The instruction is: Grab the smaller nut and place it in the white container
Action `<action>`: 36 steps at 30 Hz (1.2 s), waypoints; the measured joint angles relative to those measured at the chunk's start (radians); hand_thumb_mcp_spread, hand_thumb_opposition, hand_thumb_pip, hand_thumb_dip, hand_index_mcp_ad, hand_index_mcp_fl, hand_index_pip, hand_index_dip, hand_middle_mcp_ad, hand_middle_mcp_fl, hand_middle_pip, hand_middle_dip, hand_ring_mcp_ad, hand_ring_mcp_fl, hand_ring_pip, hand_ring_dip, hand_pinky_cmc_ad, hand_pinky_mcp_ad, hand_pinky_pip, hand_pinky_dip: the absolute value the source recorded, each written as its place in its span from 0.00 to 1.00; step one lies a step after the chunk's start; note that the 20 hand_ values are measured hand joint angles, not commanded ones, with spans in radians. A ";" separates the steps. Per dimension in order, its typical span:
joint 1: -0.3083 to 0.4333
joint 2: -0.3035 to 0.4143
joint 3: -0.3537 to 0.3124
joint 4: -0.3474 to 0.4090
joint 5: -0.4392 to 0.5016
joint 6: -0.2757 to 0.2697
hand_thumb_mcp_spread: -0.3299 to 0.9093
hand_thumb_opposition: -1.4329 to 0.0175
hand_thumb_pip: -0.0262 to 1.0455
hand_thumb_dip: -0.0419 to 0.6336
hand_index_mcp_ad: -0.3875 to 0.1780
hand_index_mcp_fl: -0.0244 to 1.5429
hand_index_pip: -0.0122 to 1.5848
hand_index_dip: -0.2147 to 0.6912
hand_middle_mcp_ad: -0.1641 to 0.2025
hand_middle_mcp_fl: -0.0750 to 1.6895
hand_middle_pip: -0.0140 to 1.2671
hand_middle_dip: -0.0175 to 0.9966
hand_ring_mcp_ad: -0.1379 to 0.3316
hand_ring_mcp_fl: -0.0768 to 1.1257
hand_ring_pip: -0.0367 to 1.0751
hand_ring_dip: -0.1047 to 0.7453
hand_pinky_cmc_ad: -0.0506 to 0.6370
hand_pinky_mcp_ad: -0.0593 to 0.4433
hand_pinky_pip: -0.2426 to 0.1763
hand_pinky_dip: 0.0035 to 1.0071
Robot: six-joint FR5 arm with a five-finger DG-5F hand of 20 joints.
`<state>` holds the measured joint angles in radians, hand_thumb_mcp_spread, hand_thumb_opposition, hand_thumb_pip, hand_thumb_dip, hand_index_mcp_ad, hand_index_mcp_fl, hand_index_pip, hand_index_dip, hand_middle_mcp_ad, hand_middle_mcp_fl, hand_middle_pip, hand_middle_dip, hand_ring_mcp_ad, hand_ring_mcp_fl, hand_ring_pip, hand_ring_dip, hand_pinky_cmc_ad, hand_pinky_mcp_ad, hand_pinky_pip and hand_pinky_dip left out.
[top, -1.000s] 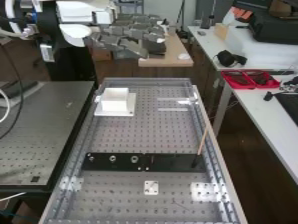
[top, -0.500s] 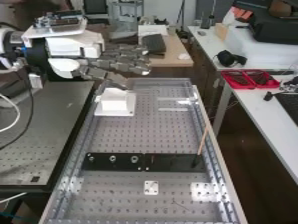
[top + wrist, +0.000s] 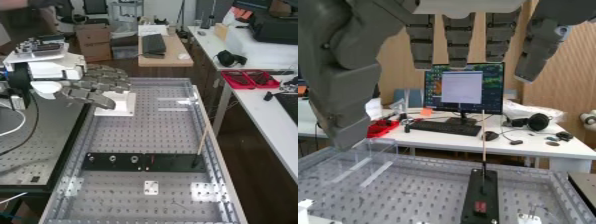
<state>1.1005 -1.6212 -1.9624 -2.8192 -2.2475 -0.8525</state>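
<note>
The hand [image 3: 93,86] is at the far left, wide open, fingers nearly straight, holding nothing, and partly covers the white container [image 3: 122,104] in the high view. Nearer, the smaller nut [image 3: 91,158] stands on the black bar [image 3: 171,162], left of the larger nut [image 3: 113,158].

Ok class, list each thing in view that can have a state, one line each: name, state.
hand, open
smaller nut, standing on black bar
larger nut, standing on black bar
bearing, standing on black bar
white container, partly hidden behind hand
black bar, lying flat
monitor, switched on
</note>
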 joint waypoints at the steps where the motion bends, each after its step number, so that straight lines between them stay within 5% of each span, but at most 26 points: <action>1: -0.003 -0.001 -0.002 0.003 -0.003 -0.001 0.50 0.46 0.54 0.23 0.51 0.04 0.25 0.20 0.65 0.06 0.12 0.20 0.70 0.06 0.11 0.19 0.68 0.74 0.35 0.38; 17: -0.055 -0.062 -0.035 0.044 -0.100 -0.081 0.52 0.46 0.62 0.25 0.48 0.02 0.49 0.20 0.64 0.07 0.12 0.20 0.70 0.06 0.11 0.19 0.68 0.74 0.35 0.38; 36: -0.184 -0.241 0.053 0.034 -0.317 -0.192 0.54 0.43 0.62 0.28 0.44 0.01 0.71 0.18 0.64 0.07 0.12 0.20 0.70 0.07 0.11 0.19 0.65 0.74 0.35 0.35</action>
<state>0.9166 -1.8618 -1.9091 -2.7851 -2.5648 -1.0448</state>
